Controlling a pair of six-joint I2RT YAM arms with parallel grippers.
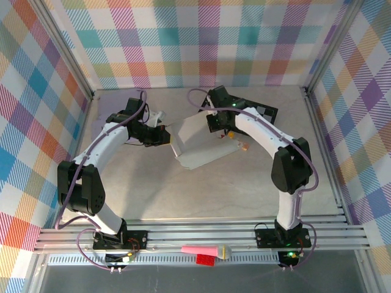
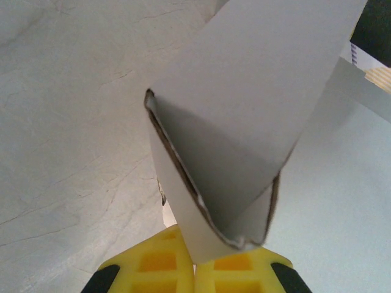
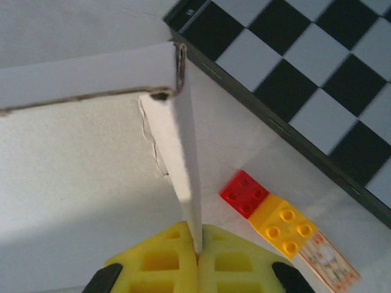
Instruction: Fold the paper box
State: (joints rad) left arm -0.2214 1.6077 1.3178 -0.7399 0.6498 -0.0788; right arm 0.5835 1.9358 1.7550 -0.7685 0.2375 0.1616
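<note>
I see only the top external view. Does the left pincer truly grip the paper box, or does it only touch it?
Observer: It grips. In the left wrist view the left pincer is shut on a folded flap of the paper box.
Operator: And the right pincer?
Observer: The right pincer is shut on a thin flap, seen edge-on in its wrist view.
Operator: What is the small thing beside that flap?
Observer: A red brick joined to a yellow brick, near a checkered board.

Lab test cell: plaid walls (image 1: 183, 36), aluminium frame (image 1: 201, 235)
</note>
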